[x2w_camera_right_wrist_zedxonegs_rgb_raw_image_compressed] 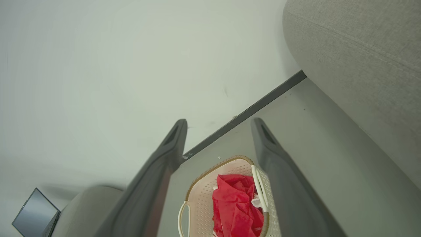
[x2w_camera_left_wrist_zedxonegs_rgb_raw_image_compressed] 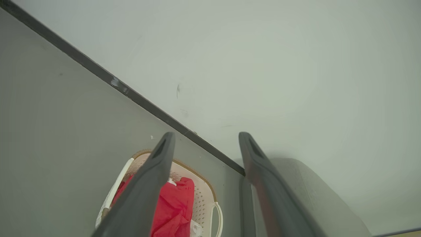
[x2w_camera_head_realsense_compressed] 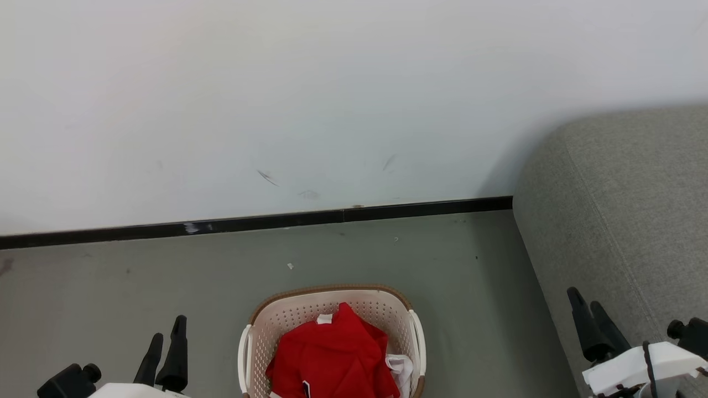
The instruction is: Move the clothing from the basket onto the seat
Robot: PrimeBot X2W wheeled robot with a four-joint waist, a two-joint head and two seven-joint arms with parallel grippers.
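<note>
A cream perforated basket (x2w_camera_head_realsense_compressed: pixel 260 331) with a brown rim stands on the grey floor at the bottom centre of the head view, and red clothing (x2w_camera_head_realsense_compressed: pixel 332 354) with white trim lies piled inside it. The grey seat (x2w_camera_head_realsense_compressed: pixel 625 221) rises at the right. My left gripper (x2w_camera_head_realsense_compressed: pixel 167 325) hangs open to the left of the basket, and my right gripper (x2w_camera_head_realsense_compressed: pixel 587 299) hangs open in front of the seat; both are empty and apart from the basket. The left wrist view looks down on the basket (x2w_camera_left_wrist_zedxonegs_rgb_raw_image_compressed: pixel 204 197) and clothing (x2w_camera_left_wrist_zedxonegs_rgb_raw_image_compressed: pixel 174 204) past the open gripper (x2w_camera_left_wrist_zedxonegs_rgb_raw_image_compressed: pixel 206 137). Basket (x2w_camera_right_wrist_zedxonegs_rgb_raw_image_compressed: pixel 200 194), clothing (x2w_camera_right_wrist_zedxonegs_rgb_raw_image_compressed: pixel 235 204), seat (x2w_camera_right_wrist_zedxonegs_rgb_raw_image_compressed: pixel 358 56) and open gripper (x2w_camera_right_wrist_zedxonegs_rgb_raw_image_compressed: pixel 219 123) also appear in the right wrist view.
A white wall (x2w_camera_head_realsense_compressed: pixel 276 99) with a black skirting strip (x2w_camera_head_realsense_compressed: pixel 249 221) runs behind the basket. Grey floor (x2w_camera_head_realsense_compressed: pixel 110 287) spreads left of the basket and between it and the seat. A dark screen (x2w_camera_right_wrist_zedxonegs_rgb_raw_image_compressed: pixel 34 212) leans by another pale cushion at the right wrist view's lower left.
</note>
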